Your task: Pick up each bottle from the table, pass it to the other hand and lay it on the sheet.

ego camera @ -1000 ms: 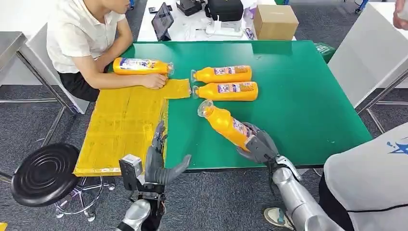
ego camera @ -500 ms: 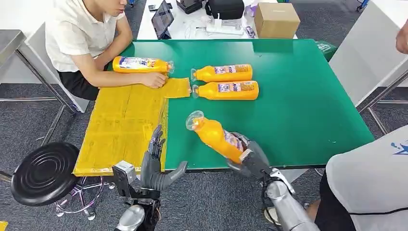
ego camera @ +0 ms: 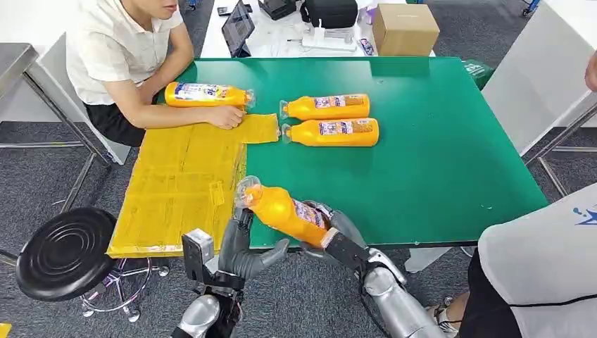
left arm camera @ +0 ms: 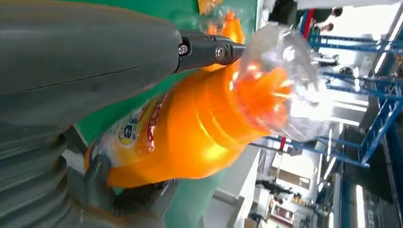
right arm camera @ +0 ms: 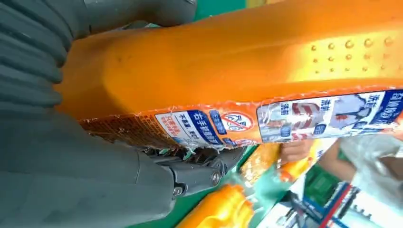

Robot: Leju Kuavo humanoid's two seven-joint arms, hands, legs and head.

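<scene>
Four orange bottles are in your view, and the green counter (ego camera: 436, 155) carries two of them side by side, well beyond the fingers. A seated person's hand (ego camera: 227, 117) rests on the yellow sheet (ego camera: 176, 183) beside a third bottle (ego camera: 205, 95). Your right hand (ego camera: 336, 236) grasps the fourth bottle (ego camera: 285, 213) by its base, tilted with the clear cap toward your left hand (ego camera: 243, 246), probably so that the neck comes first for the pass. The left fingers (ego camera: 243, 220) are released and spread under the neck, close to it; whether they touch, you cannot tell. The label (right arm camera: 266, 118) on the held bottle has blue and red Chinese writing, too small to read with confidence.
</scene>
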